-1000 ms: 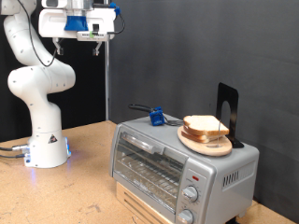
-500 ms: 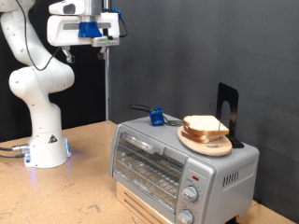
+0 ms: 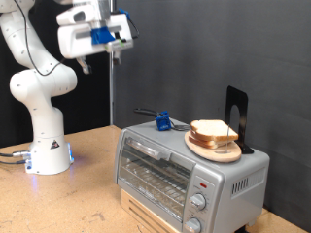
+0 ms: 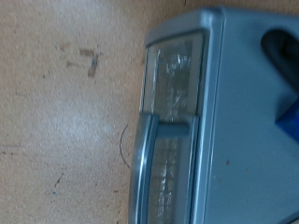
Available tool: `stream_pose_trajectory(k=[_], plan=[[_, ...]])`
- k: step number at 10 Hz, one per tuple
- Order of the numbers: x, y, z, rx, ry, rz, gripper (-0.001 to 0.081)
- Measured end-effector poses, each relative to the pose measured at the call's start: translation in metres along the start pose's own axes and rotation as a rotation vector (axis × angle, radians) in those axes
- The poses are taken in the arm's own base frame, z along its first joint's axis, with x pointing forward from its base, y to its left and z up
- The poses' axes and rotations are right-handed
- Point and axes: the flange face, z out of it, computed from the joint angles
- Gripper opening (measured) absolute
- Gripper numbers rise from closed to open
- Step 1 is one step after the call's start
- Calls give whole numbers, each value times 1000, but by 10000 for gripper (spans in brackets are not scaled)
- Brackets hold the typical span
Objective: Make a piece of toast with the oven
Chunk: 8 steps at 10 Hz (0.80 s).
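Note:
The oven (image 3: pixel 185 170) is a silver toaster oven with its glass door shut, handle bar across the top and round knobs (image 3: pixel 199 202) on the side towards the exterior view's right. Slices of toast (image 3: pixel 214 130) lie stacked on a round wooden plate (image 3: pixel 208 148) on the oven's roof. My gripper (image 3: pixel 100 58) hangs high in the exterior view's top left, far above and to the left of the oven, with nothing seen in it. The wrist view looks down on the oven (image 4: pixel 238 112), its door handle (image 4: pixel 142 168) and glass; no fingers show there.
A small blue object (image 3: pixel 163 121) and a black upright stand (image 3: pixel 238 115) are on the oven roof. The oven rests on a wooden crate (image 3: pixel 146 216). The arm's white base (image 3: pixel 47 146) stands on the wooden table (image 4: pixel 56 112). A black curtain hangs behind.
The hand has tilted and dropped a little at the exterior view's top left. The oven, plate and toast have not moved.

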Motion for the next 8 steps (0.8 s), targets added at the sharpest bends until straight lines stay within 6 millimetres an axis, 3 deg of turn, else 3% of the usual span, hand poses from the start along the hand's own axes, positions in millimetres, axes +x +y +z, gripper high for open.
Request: stream_pose_trajectory(k=[2,5,8], plan=[[9,-13,27,-31,22,69,809],[11,-8,23,36,-3,34,809],[22,-14,46,79,7,87,809]])
